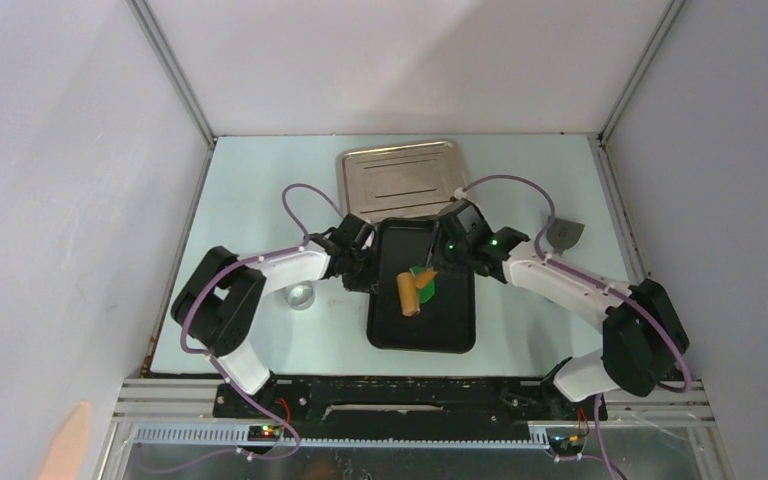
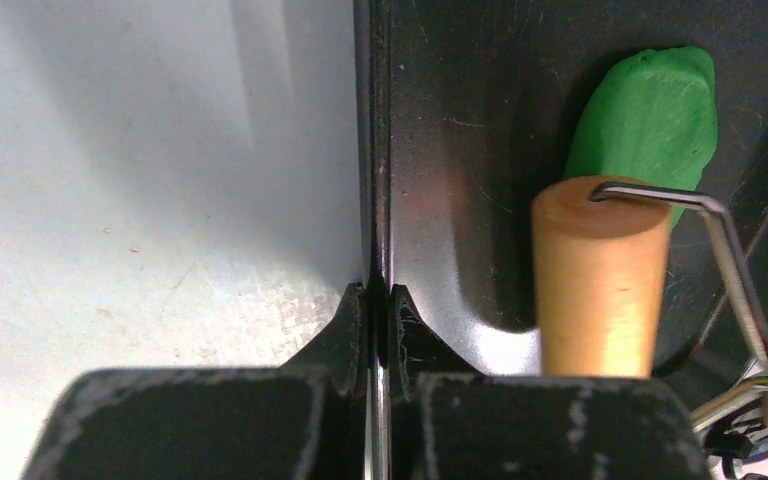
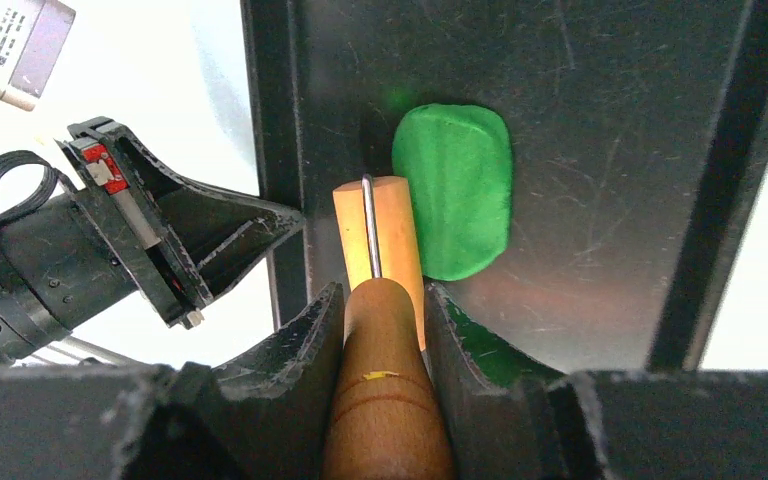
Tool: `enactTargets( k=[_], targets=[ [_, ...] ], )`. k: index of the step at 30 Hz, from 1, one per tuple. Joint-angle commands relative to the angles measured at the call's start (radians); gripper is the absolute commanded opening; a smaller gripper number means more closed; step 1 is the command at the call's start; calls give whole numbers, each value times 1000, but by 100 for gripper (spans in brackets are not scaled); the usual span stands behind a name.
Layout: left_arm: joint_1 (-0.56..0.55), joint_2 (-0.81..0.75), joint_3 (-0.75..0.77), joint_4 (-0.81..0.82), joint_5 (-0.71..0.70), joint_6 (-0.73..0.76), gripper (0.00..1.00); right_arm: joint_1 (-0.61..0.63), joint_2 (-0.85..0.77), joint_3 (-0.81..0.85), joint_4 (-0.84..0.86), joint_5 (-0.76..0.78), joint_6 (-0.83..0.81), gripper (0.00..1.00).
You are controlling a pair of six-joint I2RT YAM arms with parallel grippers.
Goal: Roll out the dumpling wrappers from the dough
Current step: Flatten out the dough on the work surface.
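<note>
We hold the roller at the dough on the black tray.

Only the top view shows the whole tray on the pale counter. The wrist views show the grips. The left end effector is pinched fully closed on the tray's thin left rim. The right end effector stands partly open, clamped around the roller's smooth wooden handle. A bent wire joins the handle to the tan cylinder head. The head overlaps one edge of the dough, a matte bright green flattened oval near the tray's middle.
</note>
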Motion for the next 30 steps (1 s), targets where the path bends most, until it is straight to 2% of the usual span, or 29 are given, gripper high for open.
enactTargets(
  k=[1,9,16,22,26,30],
  targets=[
    [-22,-1,-30,-40,7,94,0,-48,-71,-16,-181,-21,-43,0],
    [-22,-22,-25,-80,4,97,1,-102,-117,-16,-203,-33,-22,0],
    [-22,-106,14,-165,-19,89,36,-137,-168,-16,-150,-127,-8,0],
    [-21,-226,102,-308,-96,109,67,-177,-235,-16,-96,-173,-24,0],
    [-20,-298,159,-365,-107,114,70,-201,-267,-16,-45,-208,-22,0],
    [4,-373,169,-334,-4,93,73,-218,-299,-16,26,-265,-3,0]
  ],
)
